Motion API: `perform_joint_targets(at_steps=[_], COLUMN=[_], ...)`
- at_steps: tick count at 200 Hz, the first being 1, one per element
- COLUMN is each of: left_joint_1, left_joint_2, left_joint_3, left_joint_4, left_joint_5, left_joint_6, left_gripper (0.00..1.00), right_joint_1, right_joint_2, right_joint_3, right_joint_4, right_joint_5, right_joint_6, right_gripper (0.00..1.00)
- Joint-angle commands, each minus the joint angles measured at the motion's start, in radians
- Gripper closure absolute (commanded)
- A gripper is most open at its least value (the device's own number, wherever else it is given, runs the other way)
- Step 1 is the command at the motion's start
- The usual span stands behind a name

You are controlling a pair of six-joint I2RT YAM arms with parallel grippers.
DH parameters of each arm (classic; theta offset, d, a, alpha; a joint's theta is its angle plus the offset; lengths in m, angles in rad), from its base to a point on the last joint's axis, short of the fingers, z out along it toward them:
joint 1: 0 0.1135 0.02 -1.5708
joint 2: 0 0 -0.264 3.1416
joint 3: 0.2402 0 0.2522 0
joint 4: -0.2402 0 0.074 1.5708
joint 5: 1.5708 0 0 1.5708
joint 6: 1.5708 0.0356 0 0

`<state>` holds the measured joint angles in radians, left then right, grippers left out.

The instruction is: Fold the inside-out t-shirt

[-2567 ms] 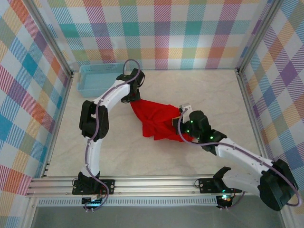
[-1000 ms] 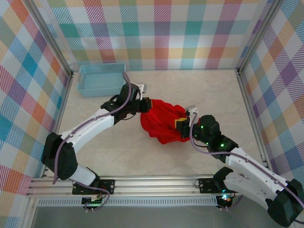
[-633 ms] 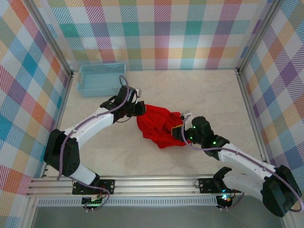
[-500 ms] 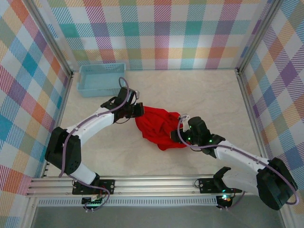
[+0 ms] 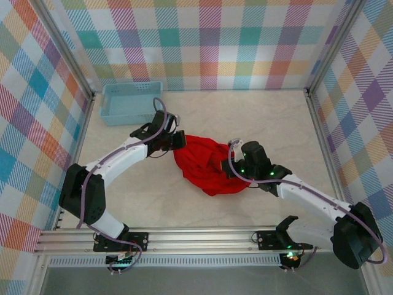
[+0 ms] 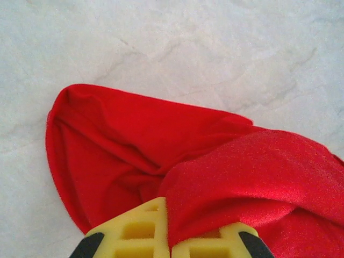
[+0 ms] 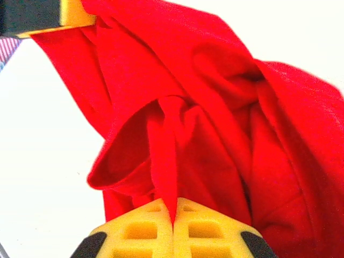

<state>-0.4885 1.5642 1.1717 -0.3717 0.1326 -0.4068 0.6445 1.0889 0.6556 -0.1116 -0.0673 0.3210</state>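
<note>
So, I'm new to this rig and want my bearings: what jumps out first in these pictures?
The bunched red t-shirt in the middle of the table catches the eye first. The left end effector pinches its far-left edge and the right end effector pinches its right side. A light-blue basket sits in the far left corner.
</note>
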Motion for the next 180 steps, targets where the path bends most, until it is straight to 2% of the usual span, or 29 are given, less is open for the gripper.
perform_joint_targets(at_steps=[1, 25, 44, 58, 73, 90, 93, 100, 110, 125, 140, 159, 180], left_joint_1=[0.132, 0.225, 0.271, 0.277, 0.27, 0.223, 0.21, 0.18, 0.14, 0.103, 0.091, 0.09, 0.085], left_joint_2=[-0.057, -0.106, -0.138, -0.13, -0.096, -0.064, -0.062, -0.054, -0.044, -0.03, -0.032, -0.045, -0.062], left_joint_3=[0.075, 0.091, 0.065, 0.042, 0.019, 0.001, -0.001, -0.008, -0.021, -0.046, -0.075, -0.099, -0.108], left_joint_4=[-0.086, -0.108, -0.104, -0.097, -0.075, -0.076, -0.079, -0.084, -0.078, -0.066, -0.046, -0.022, -0.005], left_joint_5=[-0.028, -0.019, -0.035, -0.015, 0.08, 0.109, 0.105, 0.098, 0.104, 0.11, 0.102, 0.095, 0.106], left_joint_6=[-0.057, -0.096, -0.132, -0.123, -0.111, -0.079, -0.071, -0.054, -0.042, -0.035, -0.036, -0.046, -0.054], left_gripper=[1.0, 1.0, 1.0, 1.0, 1.0, 1.0, 1.0, 1.0, 1.0, 1.0, 1.0, 1.0, 1.0], right_joint_1=[-0.066, -0.176, -0.202, -0.203, -0.203, -0.202, -0.203, -0.203, -0.204, -0.203, -0.201, -0.191, -0.109], right_joint_2=[-0.269, -0.433, -0.5, -0.5, -0.469, -0.43, -0.423, -0.41, -0.394, -0.36, -0.301, -0.183, -0.037], right_joint_3=[0.058, 0.07, 0.043, -0.004, -0.08, -0.17, -0.185, -0.205, -0.213, -0.175, -0.101, -0.003, 0.093], right_joint_4=[-0.21, -0.289, -0.316, -0.314, -0.283, -0.23, -0.225, -0.218, -0.221, -0.242, -0.266, -0.285, -0.28], right_joint_5=[0.182, 0.181, 0.196, 0.182, 0.142, 0.102, 0.099, 0.103, 0.117, 0.13, 0.118, 0.079, 0.095], right_joint_6=[-0.031, 0.003, 0.06, 0.106, 0.166, 0.223, 0.23, 0.249, 0.259, 0.225, 0.172, 0.126, 0.086], right_gripper=[1.0, 1.0, 1.0, 1.0, 1.0, 1.0, 0.97, 0.83, 0.58, 0.4, 0.31, 0.25, 0.2])
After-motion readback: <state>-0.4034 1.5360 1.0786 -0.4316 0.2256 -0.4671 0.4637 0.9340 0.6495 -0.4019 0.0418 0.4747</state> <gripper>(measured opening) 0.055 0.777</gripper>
